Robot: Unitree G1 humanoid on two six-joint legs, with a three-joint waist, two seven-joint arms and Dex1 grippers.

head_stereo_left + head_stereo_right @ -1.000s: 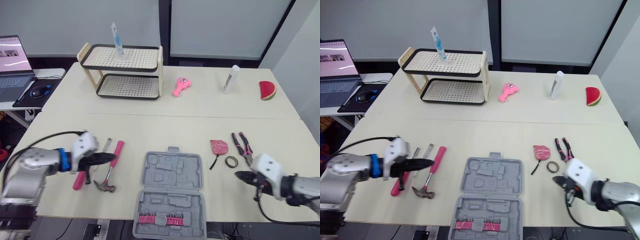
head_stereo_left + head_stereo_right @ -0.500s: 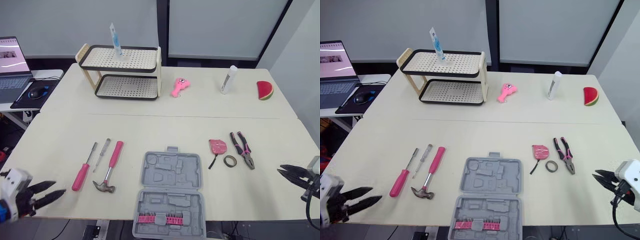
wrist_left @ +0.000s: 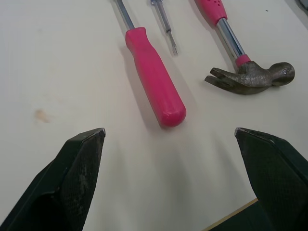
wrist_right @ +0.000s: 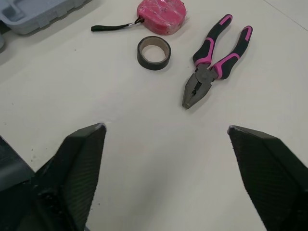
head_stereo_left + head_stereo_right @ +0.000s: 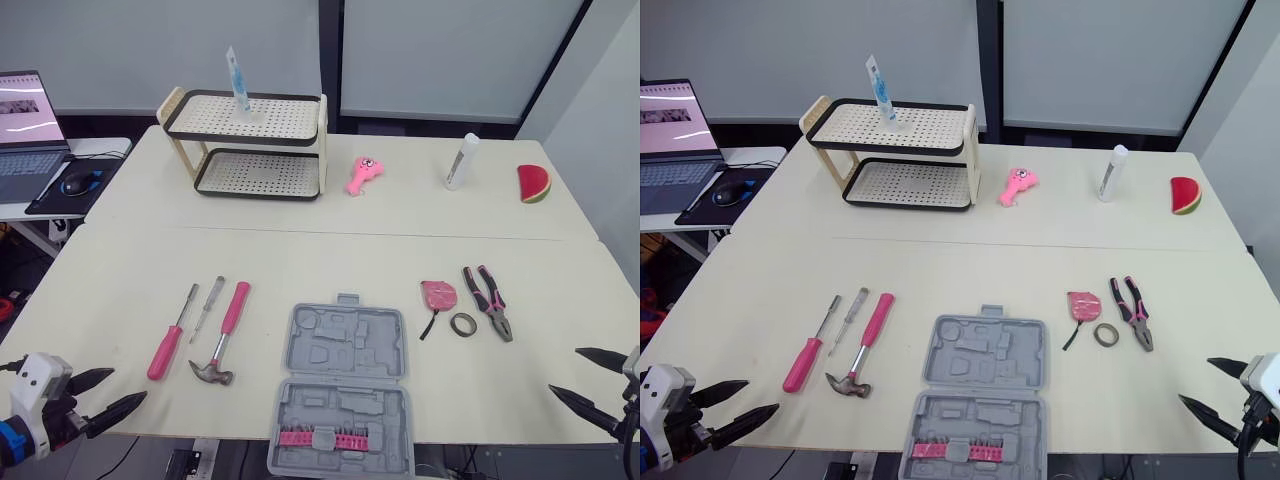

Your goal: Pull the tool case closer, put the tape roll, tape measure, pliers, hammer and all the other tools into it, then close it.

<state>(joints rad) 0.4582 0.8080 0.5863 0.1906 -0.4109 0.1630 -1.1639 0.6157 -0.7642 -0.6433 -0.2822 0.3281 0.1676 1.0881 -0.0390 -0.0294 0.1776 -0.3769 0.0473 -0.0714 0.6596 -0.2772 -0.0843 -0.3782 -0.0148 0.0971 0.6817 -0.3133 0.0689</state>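
Note:
The grey tool case [image 5: 343,390] lies open at the table's near edge, with a row of pink bits in its near half. To its left are a pink-handled hammer [image 5: 222,335], a pink screwdriver [image 5: 167,345] and a thin screwdriver [image 5: 208,307]. To its right lie a pink tape measure [image 5: 437,294], a dark tape roll [image 5: 461,323] and pliers [image 5: 489,300]. My left gripper [image 5: 128,385] hangs open by the near left edge, short of the pink screwdriver [image 3: 154,82]. My right gripper [image 5: 564,370] is open near the right edge, short of the pliers [image 4: 211,62].
At the back of the table stand a two-tier rack [image 5: 250,145], a pink toy [image 5: 360,175], a white tube [image 5: 459,160] and a watermelon slice [image 5: 533,183]. A laptop [image 5: 25,110] and mouse [image 5: 75,183] sit on a side desk at far left.
Both arms have drawn back from beside the tools to the table's near corners. Both grippers went from shut to open. The tools and case have not moved.

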